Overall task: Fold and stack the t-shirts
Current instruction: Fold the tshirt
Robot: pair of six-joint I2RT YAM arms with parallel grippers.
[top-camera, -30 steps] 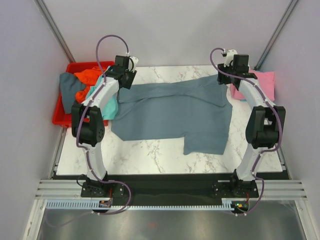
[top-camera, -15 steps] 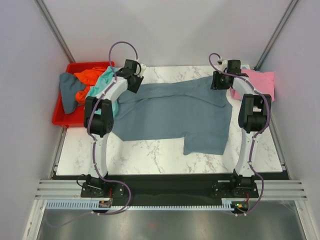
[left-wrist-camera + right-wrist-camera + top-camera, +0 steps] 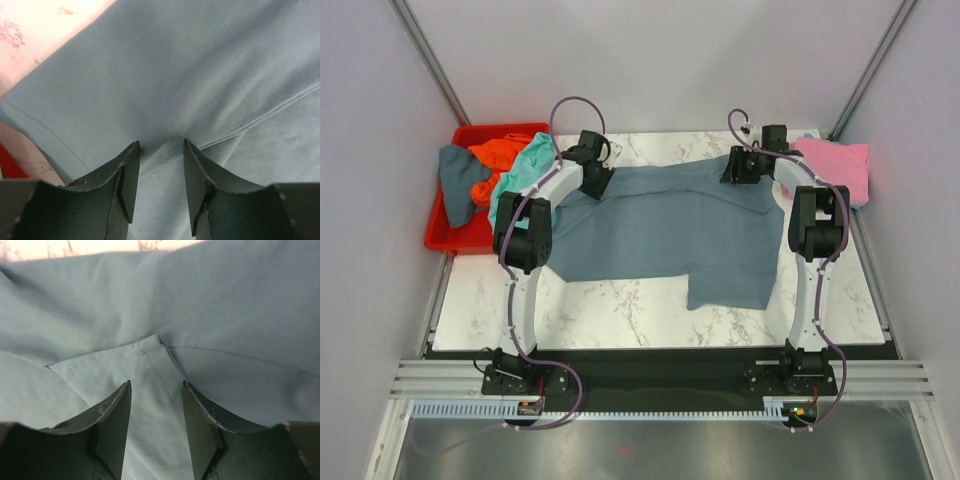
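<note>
Marble tabletop [image 3: 620, 305] carries the slate t-shirt [image 3: 670, 225] under left gripper [image 3: 161, 146] and right gripper [image 3: 156, 385], both half-open, empty.

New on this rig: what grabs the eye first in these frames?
A big blue-grey shirt lies spread across the middle of the marble table. Both arms reach to its far edge, the left gripper and right gripper open right at the cloth near its far corners. A red bin at far left holds an orange shirt, with a teal shirt spilling from it, and a pink shirt sits at far right.

White arms [image 3: 517, 310], black joints [image 3: 523, 235], purple cables [image 3: 578, 98]
</note>
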